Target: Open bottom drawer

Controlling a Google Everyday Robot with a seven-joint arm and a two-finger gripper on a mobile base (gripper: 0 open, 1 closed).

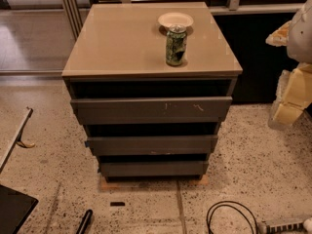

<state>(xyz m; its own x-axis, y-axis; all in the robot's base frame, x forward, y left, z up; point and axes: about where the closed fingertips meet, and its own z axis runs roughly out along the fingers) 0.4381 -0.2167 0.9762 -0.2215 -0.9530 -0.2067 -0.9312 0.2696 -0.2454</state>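
The bottom drawer (153, 168), a plain matte dark grey rectangular front, lies lengthwise left to right and faces the camera. It sits below and well left of the blocky cream-yellow gripper (291, 101) at the right edge, which is open and empty.

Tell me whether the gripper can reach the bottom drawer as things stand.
Probably yes: the gripper hangs to the right of the cabinet, and nothing stands between it and the bottom drawer.
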